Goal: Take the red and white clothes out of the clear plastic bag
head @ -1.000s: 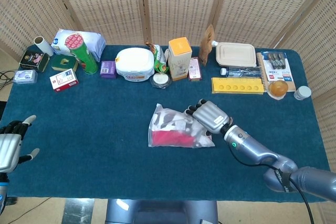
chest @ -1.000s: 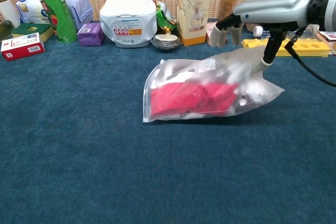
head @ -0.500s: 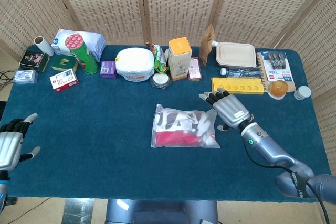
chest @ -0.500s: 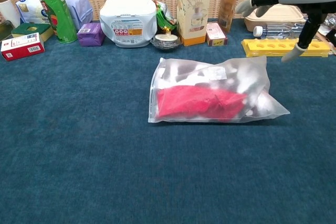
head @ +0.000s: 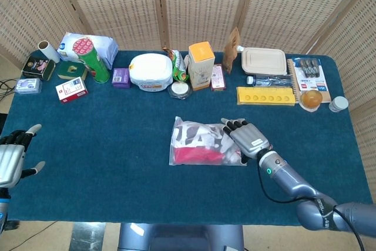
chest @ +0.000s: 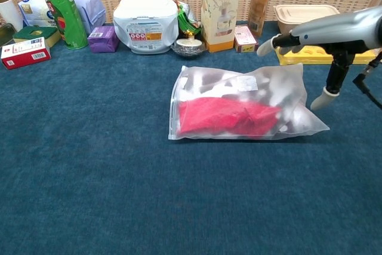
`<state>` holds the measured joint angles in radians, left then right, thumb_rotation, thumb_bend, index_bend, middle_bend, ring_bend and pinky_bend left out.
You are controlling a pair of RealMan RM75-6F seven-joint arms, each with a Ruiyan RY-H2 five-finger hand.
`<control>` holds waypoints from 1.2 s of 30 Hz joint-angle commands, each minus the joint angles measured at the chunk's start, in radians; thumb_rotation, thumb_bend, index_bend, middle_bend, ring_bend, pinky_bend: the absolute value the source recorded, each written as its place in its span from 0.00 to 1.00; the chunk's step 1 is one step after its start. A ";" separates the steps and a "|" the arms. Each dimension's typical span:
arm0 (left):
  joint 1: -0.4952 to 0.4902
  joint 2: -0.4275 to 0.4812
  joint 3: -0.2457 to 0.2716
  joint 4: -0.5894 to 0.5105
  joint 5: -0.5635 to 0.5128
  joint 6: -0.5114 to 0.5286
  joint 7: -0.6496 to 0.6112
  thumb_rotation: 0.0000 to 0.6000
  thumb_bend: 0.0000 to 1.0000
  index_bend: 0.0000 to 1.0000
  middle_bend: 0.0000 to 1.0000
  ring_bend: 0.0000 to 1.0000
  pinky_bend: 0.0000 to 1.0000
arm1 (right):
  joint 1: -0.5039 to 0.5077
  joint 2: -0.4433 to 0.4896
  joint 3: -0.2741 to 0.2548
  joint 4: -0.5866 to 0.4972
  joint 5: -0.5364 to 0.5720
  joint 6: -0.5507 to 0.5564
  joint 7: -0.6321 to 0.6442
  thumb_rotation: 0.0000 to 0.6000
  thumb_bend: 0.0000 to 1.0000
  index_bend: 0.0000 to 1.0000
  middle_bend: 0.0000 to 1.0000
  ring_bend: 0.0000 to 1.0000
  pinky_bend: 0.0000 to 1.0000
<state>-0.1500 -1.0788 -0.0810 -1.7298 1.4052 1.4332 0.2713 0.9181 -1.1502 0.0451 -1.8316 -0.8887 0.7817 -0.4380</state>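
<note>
The clear plastic bag (head: 202, 142) lies flat in the middle of the blue table, with the red cloth (chest: 224, 116) along its near side and white cloth (chest: 262, 91) behind it. My right hand (head: 248, 136) hovers over the bag's right end, fingers spread and holding nothing. In the chest view the right hand (chest: 322, 31) sits above the bag (chest: 197, 85), its thumb pointing down just beside the bag's right corner. My left hand (head: 12, 160) is at the table's left edge, fingers apart, far from the bag.
Along the back of the table (head: 106, 145) stand a green can (head: 94, 60), a white tub (head: 151, 72), an orange-topped box (head: 201, 63), a yellow tray (head: 265, 95) and a lidded food box (head: 264, 61). A red-and-white carton (head: 71, 90) lies back left.
A second ago the right hand held the bag's right end lifted; it let go, the bag dropped flat, and the hand drew back and then returned low over that end.
</note>
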 commanded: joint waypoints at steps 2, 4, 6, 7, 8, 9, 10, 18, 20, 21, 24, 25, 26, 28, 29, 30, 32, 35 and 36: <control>-0.001 0.000 0.000 0.006 -0.001 -0.002 -0.009 0.97 0.16 0.16 0.33 0.24 0.32 | 0.037 -0.063 -0.015 -0.026 0.108 0.054 -0.094 1.00 0.11 0.00 0.02 0.10 0.12; 0.000 0.000 0.001 0.009 0.000 0.000 -0.014 0.97 0.16 0.16 0.33 0.24 0.32 | 0.049 -0.085 -0.018 -0.027 0.143 0.074 -0.123 1.00 0.11 0.00 0.02 0.10 0.13; 0.003 0.001 0.002 0.011 0.002 0.003 -0.019 0.98 0.16 0.16 0.33 0.24 0.32 | 0.058 -0.116 -0.020 -0.013 0.174 0.092 -0.145 1.00 0.11 0.00 0.02 0.10 0.13; 0.004 0.002 0.003 0.013 0.003 0.005 -0.021 0.97 0.16 0.16 0.33 0.24 0.32 | 0.061 -0.128 -0.020 -0.007 0.186 0.101 -0.154 1.00 0.11 0.00 0.02 0.10 0.13; 0.006 0.003 0.004 0.014 0.002 0.007 -0.025 0.97 0.16 0.16 0.33 0.24 0.32 | 0.064 -0.145 -0.021 0.004 0.197 0.116 -0.166 1.00 0.11 0.00 0.02 0.10 0.13; 0.009 0.004 0.004 0.015 0.001 0.010 -0.028 0.97 0.16 0.16 0.33 0.24 0.32 | 0.064 -0.164 -0.021 0.017 0.207 0.128 -0.171 1.00 0.11 0.00 0.02 0.10 0.13; 0.011 0.005 0.004 0.016 0.001 0.013 -0.030 0.97 0.16 0.16 0.33 0.24 0.32 | 0.064 -0.179 -0.019 0.031 0.213 0.139 -0.174 1.00 0.11 0.00 0.02 0.10 0.13; 0.023 0.009 0.009 0.016 0.000 0.026 -0.038 0.97 0.16 0.16 0.33 0.24 0.32 | 0.064 -0.270 -0.015 0.143 0.217 0.163 -0.189 1.00 0.11 0.00 0.02 0.10 0.14; 0.024 0.008 0.010 0.016 -0.001 0.027 -0.038 0.96 0.16 0.16 0.33 0.24 0.32 | 0.066 -0.282 -0.014 0.160 0.216 0.160 -0.194 1.00 0.12 0.00 0.04 0.12 0.15; 0.024 0.007 0.010 0.016 -0.002 0.026 -0.037 0.96 0.16 0.16 0.33 0.24 0.32 | 0.068 -0.288 -0.014 0.168 0.214 0.162 -0.201 1.00 0.12 0.00 0.06 0.15 0.17; 0.021 0.003 0.009 0.017 -0.012 0.017 -0.031 0.97 0.16 0.16 0.33 0.24 0.32 | 0.062 -0.320 -0.016 0.197 0.180 0.198 -0.217 1.00 0.17 0.07 0.19 0.31 0.29; 0.019 0.003 0.008 0.016 -0.015 0.013 -0.029 0.97 0.16 0.16 0.33 0.24 0.32 | 0.057 -0.328 -0.016 0.205 0.166 0.204 -0.214 1.00 0.18 0.11 0.23 0.35 0.33; 0.015 0.003 0.006 0.015 -0.018 0.008 -0.025 0.97 0.16 0.16 0.33 0.24 0.33 | 0.052 -0.334 -0.012 0.210 0.148 0.208 -0.202 1.00 0.20 0.19 0.29 0.41 0.37; 0.009 0.004 0.002 0.010 -0.022 0.000 -0.015 0.97 0.16 0.16 0.33 0.24 0.33 | 0.038 -0.343 -0.007 0.222 0.087 0.219 -0.168 1.00 0.22 0.30 0.39 0.52 0.45; 0.006 0.004 0.001 0.007 -0.024 -0.001 -0.011 0.97 0.16 0.16 0.33 0.24 0.33 | 0.031 -0.345 -0.004 0.225 0.061 0.220 -0.146 1.00 0.24 0.37 0.46 0.58 0.49; 0.004 0.004 -0.001 0.004 -0.025 -0.003 -0.006 0.97 0.16 0.16 0.33 0.24 0.33 | 0.024 -0.343 -0.001 0.226 0.036 0.218 -0.123 1.00 0.25 0.43 0.51 0.64 0.53; 0.001 0.002 -0.003 -0.001 -0.028 -0.005 0.002 0.97 0.16 0.16 0.33 0.24 0.33 | 0.015 -0.339 0.001 0.231 -0.012 0.214 -0.090 1.00 0.26 0.50 0.57 0.71 0.57; -0.005 0.001 -0.004 -0.009 -0.041 -0.017 0.024 0.96 0.16 0.16 0.33 0.24 0.34 | 0.001 -0.332 0.005 0.239 -0.071 0.203 -0.035 1.00 0.28 0.56 0.63 0.76 0.61; -0.010 0.002 -0.006 -0.011 -0.052 -0.028 0.034 0.97 0.16 0.16 0.33 0.24 0.36 | -0.004 -0.325 0.005 0.244 -0.095 0.191 -0.008 1.00 0.28 0.57 0.64 0.76 0.62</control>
<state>-0.1547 -1.0772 -0.0851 -1.7374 1.3639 1.4163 0.2950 0.9306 -1.4834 0.0452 -1.5999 -0.9371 0.9884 -0.4945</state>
